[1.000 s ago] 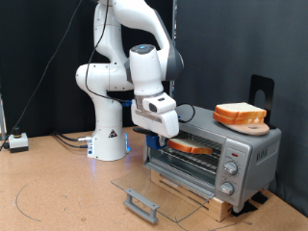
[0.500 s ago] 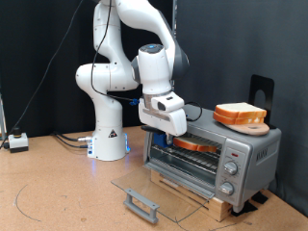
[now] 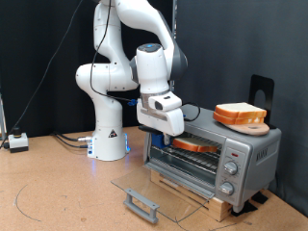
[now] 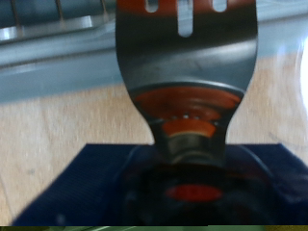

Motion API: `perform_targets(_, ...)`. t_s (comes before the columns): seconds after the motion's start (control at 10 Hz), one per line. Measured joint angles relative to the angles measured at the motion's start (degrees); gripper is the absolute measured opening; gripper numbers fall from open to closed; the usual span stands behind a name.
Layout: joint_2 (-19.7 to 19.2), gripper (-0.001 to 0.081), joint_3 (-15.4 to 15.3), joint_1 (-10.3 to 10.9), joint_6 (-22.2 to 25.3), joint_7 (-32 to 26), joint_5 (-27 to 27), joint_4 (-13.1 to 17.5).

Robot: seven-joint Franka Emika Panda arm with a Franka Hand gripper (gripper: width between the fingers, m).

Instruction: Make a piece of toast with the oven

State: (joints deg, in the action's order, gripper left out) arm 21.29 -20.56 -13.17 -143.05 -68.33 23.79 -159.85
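The silver toaster oven (image 3: 231, 154) stands at the exterior view's right with its glass door (image 3: 159, 185) folded down flat. A single slice of toast (image 3: 197, 145) lies inside, above the rack. My gripper (image 3: 164, 123) hangs just outside the oven's mouth, to the exterior view's left of the slice. It is shut on the handle of a slotted metal spatula (image 4: 188, 67), whose blade points into the oven with the slice on it. In the wrist view the blade fills the middle; the oven's opening is a blur behind it.
A thicker stack of bread slices (image 3: 240, 114) sits on a wooden board on top of the oven. The door's grey bar handle (image 3: 142, 203) juts out low over the brown table. A small white box (image 3: 18, 141) and cables lie at the exterior view's left.
The gripper has moved to the exterior view's right, closer to the oven's mouth, then barely shifted. The toast sits slightly deeper in the oven.
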Motion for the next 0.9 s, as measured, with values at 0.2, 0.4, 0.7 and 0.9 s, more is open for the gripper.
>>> perform_targets(0.2,-0.8,0.0395,1.3,-3.2,0.0,-1.2,-2.5,0.7)
perform_targets(0.4,-2.1,0.0395,2.7,-5.2,0.0,-3.0,-3.3,1.6)
perform_targets(0.7,-3.2,0.0395,4.1,-6.0,0.1,-5.5,-3.4,2.3)
perform_targets(0.9,-3.7,0.0395,4.1,-6.5,0.1,-5.7,-3.6,2.4)
